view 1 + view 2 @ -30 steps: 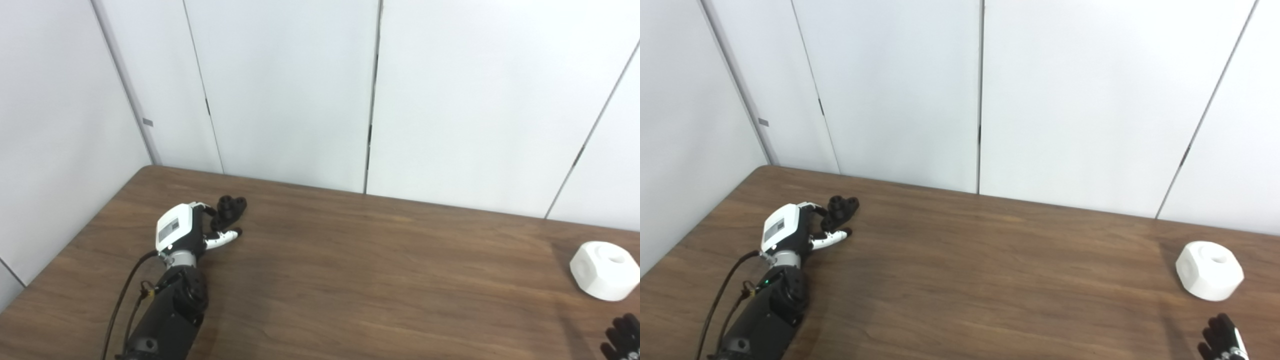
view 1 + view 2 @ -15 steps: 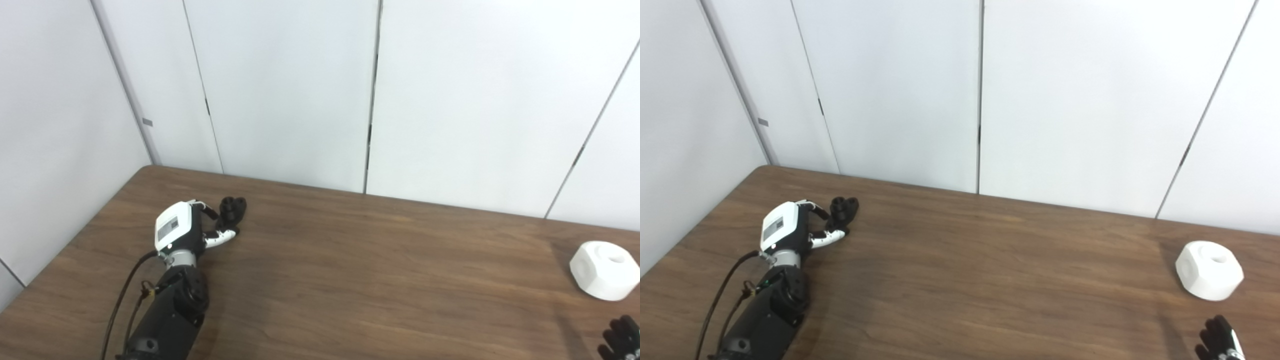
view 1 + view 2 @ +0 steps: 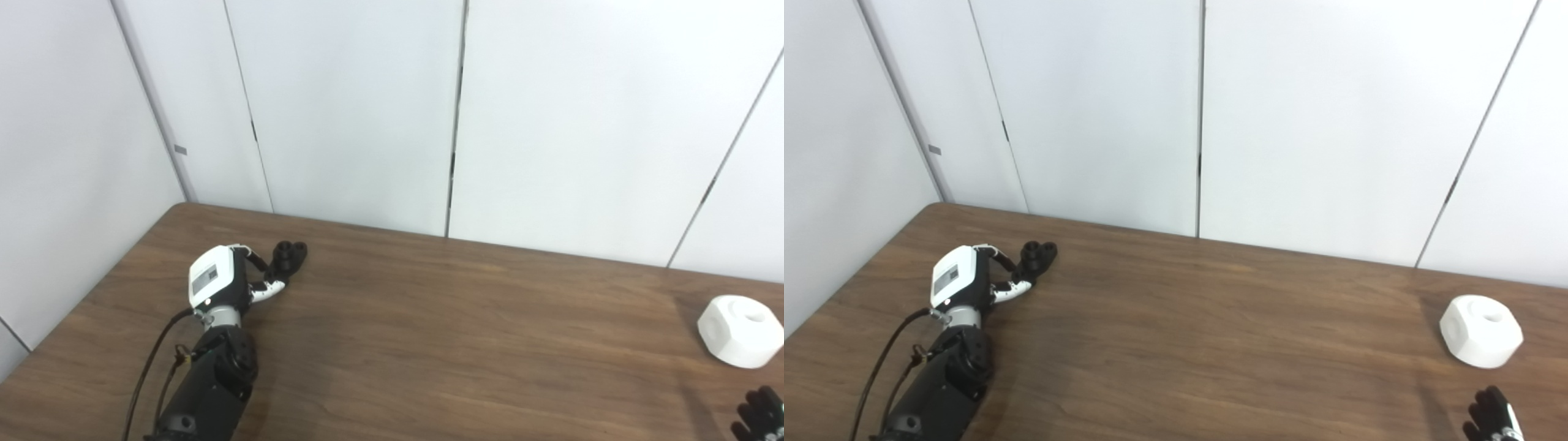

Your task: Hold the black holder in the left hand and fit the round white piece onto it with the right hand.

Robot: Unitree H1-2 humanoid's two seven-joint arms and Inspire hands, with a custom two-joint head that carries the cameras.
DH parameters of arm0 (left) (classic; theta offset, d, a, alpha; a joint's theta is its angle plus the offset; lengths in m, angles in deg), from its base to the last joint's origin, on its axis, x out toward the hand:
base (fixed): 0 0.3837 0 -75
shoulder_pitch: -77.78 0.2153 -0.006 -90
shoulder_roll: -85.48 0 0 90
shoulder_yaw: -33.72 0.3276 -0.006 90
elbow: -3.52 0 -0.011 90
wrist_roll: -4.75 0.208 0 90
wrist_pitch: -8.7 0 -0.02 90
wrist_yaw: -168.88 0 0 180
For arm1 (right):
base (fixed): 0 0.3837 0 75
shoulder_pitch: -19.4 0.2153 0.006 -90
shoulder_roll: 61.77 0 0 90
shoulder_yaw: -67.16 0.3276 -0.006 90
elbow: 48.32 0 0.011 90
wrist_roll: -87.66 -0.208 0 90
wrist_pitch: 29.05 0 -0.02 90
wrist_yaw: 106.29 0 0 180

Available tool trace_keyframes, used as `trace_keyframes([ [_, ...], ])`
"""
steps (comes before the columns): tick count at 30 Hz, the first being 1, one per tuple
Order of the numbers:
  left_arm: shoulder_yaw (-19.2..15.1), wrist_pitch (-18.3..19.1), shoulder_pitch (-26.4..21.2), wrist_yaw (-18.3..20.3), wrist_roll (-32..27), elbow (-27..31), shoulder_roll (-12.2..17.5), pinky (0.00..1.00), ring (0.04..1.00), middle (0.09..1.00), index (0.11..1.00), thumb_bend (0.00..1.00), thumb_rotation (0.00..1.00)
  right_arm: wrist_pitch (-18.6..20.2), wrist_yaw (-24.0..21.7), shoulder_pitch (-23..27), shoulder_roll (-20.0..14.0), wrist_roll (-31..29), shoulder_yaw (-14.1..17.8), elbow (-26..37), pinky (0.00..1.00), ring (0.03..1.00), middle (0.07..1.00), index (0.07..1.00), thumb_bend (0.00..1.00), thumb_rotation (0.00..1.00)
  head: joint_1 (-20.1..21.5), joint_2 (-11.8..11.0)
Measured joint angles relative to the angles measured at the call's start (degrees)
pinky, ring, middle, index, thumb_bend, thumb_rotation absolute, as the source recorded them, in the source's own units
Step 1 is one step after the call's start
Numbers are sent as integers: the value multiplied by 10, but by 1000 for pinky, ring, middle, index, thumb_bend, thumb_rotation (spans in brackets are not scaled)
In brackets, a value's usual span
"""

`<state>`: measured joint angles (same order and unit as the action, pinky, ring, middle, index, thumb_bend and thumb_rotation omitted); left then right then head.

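Observation:
The black holder [image 3: 290, 254] lies on the brown table [image 3: 465, 343] at the far left, near the back edge. My left hand [image 3: 228, 280] reaches it from the near side, its thumb and fingers curled in on the holder's near end; the far end sticks out past the fingertips. The round white piece [image 3: 741, 331], faceted with a hole in its top, sits alone at the far right. My right hand [image 3: 1491, 418] shows only as fingertips at the bottom right corner, spread apart and holding nothing, a short way in front of the white piece.
White wall panels [image 3: 367, 110] stand right behind the table's back edge and along its left side. The left arm's black cable [image 3: 144, 373] loops beside the forearm.
The left thumb has curled in toward the holder, and the holder has shifted slightly to the right. The right hand's fingertips have stayed in about the same place.

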<state>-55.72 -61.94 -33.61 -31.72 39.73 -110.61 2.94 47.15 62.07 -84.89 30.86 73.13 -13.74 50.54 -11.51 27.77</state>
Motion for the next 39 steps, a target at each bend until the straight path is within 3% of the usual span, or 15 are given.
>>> trace_keyframes([
  [19, 6, 3, 1, 12, -20, 9, 0, 877, 899, 814, 492, 498, 53, -3, -5, 1, -2, -4, 0, -4, 1000, 1000, 1000, 1000, 693, 1000, 2, 3],
  [34, 66, 18, 74, 82, 9, 147, 14, 892, 907, 839, 494, 496, 54, 1, -4, 3, 0, -4, -1, -4, 1000, 1000, 1000, 1000, 657, 1000, 11, 10],
  [39, 91, 7, 108, 96, 24, 196, 15, 849, 878, 824, 493, 499, 51, 1, -2, 4, 0, 1, -2, -4, 1000, 1000, 1000, 1000, 652, 1000, 22, 19],
])
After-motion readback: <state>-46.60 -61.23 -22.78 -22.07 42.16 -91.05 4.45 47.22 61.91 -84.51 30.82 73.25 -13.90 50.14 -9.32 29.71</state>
